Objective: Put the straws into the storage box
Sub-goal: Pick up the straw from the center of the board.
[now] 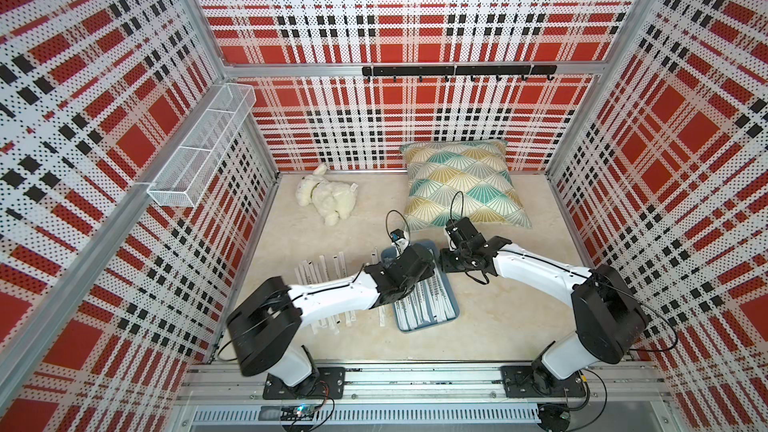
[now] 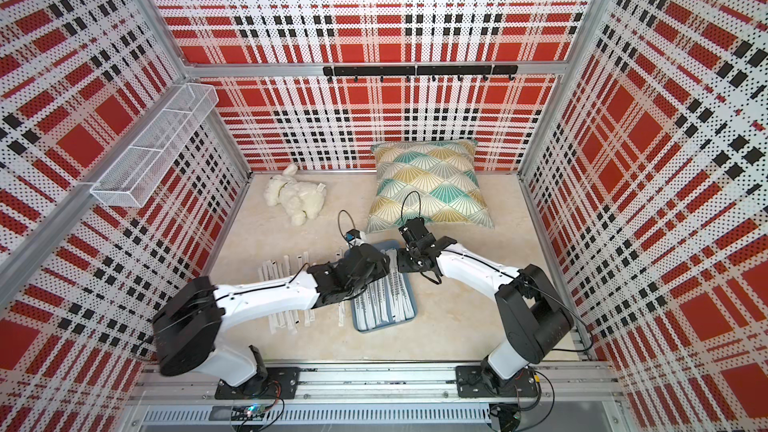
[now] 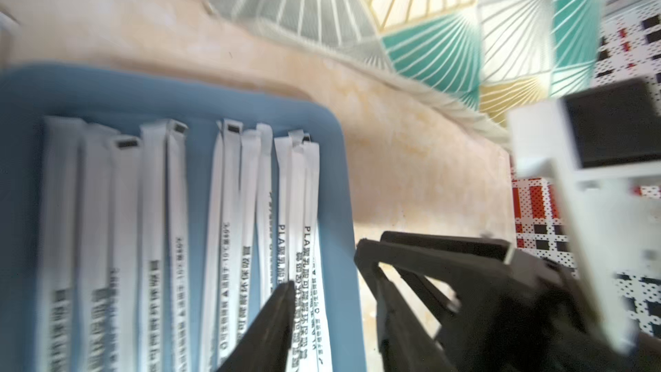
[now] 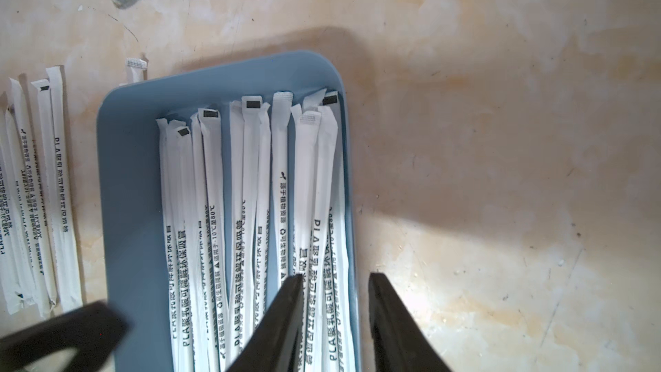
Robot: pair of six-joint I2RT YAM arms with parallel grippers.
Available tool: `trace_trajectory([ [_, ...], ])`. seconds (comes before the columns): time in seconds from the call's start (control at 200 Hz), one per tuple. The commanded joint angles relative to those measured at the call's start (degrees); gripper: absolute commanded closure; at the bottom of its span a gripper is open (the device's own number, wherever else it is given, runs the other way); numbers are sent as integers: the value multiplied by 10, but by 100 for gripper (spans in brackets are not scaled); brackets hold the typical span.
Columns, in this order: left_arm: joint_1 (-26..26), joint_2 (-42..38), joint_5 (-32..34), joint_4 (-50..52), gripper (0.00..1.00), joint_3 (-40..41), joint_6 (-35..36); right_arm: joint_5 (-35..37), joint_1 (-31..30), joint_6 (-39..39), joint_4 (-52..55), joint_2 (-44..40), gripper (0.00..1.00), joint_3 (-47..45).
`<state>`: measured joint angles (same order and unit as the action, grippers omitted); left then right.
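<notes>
Box [image 4: 121, 191] sits mid-desk [image 4: 500, 137] between the arms, long axis running away from the robot. Many straws [image 4: 250, 191] lie flat in it, lengthwise, bunched toward the rim on the right arm's side. Left fingers [image 3: 272, 323] are apart and hold nothing: one hangs over the outermost boxed straws, its mate is outside that same rim, over bare desk. Right fingers [image 4: 282, 323] are likewise apart, empty, straddling that rim (contact with it: cannot tell). Loose straws [image 4: 61, 209] lie in a row on the desk on the left arm's side of the box, parallel to the boxed ones. Judgement: the next pick falls to the left arm, which is nearer. From its fingers the row lies across the whole box width, so they should close across a straw, not along it.
</notes>
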<state>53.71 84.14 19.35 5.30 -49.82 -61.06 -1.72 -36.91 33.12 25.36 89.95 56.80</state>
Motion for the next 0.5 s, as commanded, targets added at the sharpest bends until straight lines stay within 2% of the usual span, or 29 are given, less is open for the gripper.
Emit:
trace_trajectory([
  [0.0,-41,-31,17,65,53,55,101,0,-15,7,3,-15,62,-8],
  [0.175,-89,-44,14,118,53,94,151,6,-17,12,8,-18,62,-7],
  [0.406,-135,-48,6,108,59,119,169,7,-18,12,10,-6,62,1],
  [0.496,-151,-23,-9,93,61,125,182,7,-19,10,11,-3,62,4],
])
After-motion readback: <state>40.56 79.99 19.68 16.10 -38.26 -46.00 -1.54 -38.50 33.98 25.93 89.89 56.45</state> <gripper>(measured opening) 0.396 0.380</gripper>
